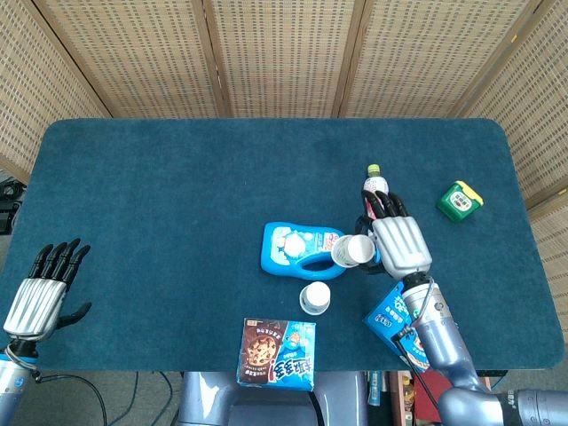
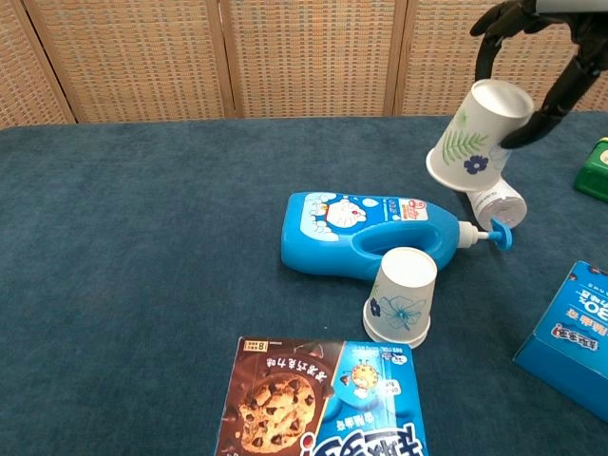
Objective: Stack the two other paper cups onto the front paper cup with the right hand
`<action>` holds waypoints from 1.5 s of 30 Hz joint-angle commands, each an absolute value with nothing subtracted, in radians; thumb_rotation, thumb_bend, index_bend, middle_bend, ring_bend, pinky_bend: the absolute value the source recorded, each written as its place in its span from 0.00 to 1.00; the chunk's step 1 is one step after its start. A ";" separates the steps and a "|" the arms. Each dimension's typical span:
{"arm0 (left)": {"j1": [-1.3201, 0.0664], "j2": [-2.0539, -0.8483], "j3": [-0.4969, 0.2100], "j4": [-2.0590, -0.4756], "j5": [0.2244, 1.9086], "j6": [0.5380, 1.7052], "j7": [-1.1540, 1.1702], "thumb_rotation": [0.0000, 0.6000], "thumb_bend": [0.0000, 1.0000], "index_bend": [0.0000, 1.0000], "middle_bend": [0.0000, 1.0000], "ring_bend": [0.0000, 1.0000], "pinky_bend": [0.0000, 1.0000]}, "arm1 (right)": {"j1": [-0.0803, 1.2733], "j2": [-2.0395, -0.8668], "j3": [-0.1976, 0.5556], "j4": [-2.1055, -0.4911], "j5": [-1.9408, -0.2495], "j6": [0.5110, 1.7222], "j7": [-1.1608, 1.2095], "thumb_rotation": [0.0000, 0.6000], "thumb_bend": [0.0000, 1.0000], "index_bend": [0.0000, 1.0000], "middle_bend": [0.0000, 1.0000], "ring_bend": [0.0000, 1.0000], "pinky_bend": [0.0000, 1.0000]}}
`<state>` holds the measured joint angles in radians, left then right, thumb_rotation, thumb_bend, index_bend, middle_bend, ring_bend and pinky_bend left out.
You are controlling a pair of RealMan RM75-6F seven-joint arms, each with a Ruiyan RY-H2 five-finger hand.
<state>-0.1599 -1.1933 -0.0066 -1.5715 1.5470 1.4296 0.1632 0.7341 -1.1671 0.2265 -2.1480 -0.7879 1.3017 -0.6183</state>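
- Left hand (image 1: pixel 40 288) rests at the table's (image 1: pixel 160 195) near-left corner, fingers straight and slightly apart, holding nothing.
- Front paper cup (image 2: pixel 403 309) stands upside down, just before the blue detergent bottle (image 2: pixel 366 233) lying on its side.
- Right hand (image 1: pixel 398 241) is raised above the bottle's pump end, dark fingers (image 2: pixel 554 104) clamped around a tilted, flower-printed paper cup (image 2: pixel 478 127) held clear of the table.
- Behind that cup lies a drink bottle (image 1: pixel 375 184).
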 commanded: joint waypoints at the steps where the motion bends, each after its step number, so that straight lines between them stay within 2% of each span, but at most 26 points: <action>1: -0.159 -1.194 -0.007 -1.571 1.547 1.431 0.163 1.00 0.24 0.00 0.00 0.00 0.00 | 0.718 -1.185 0.201 -2.163 -0.814 1.315 -0.623 1.00 0.13 0.49 0.15 0.00 0.01; 11: -0.160 -1.196 -0.006 -1.570 1.549 1.430 0.167 1.00 0.24 0.00 0.00 0.00 0.00 | 0.694 -1.249 0.152 -2.124 -0.860 1.313 -0.610 1.00 0.13 0.49 0.15 0.00 0.01; 28: -0.160 -1.197 -0.005 -1.571 1.552 1.431 0.167 1.00 0.24 0.00 0.00 0.00 0.00 | 0.680 -1.306 0.131 -2.195 -0.902 1.335 -0.644 1.00 0.13 0.49 0.15 0.00 0.01; 36: -0.160 -1.198 -0.004 -1.571 1.557 1.434 0.165 1.00 0.24 0.00 0.00 0.00 0.00 | 0.686 -1.367 0.129 -2.130 -0.884 1.322 -0.655 1.00 0.13 0.49 0.15 0.00 0.01; 45: -0.161 -1.199 -0.003 -1.574 1.562 1.435 0.170 1.00 0.24 0.00 0.00 0.00 0.00 | 0.680 -1.368 0.131 -2.113 -0.878 1.317 -0.656 1.00 0.13 0.49 0.14 0.00 0.01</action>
<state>-0.1608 -1.1995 -0.0025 -1.5738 1.5619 1.4346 0.1695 0.6808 -1.3687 0.1320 -2.1112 -0.8768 1.3176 -0.6556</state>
